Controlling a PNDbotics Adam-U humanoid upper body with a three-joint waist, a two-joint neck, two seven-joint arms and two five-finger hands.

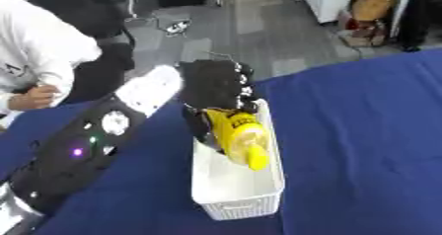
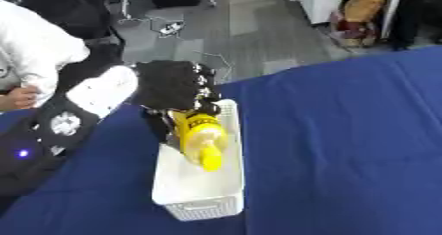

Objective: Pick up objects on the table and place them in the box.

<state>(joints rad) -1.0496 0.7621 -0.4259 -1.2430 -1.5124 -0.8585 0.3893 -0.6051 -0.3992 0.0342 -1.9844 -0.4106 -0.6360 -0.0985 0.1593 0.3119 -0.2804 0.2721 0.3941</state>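
Blue table (image 1: pixel 362 130) bare round white box (image 1: pixel 238 199). My L hand (image 1: pixel 216 83) over box, fingers curled round yellow bottle (image 1: pixel 238 135), bottle tilted inside box.

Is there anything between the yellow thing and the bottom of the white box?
Nothing. In the left eye view the yellow object hangs from the left hand over the white box's bare floor.

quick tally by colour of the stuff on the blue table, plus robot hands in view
white box: 1
yellow object, held by the left hand over the box: 1
black left hand: 1
total: 3
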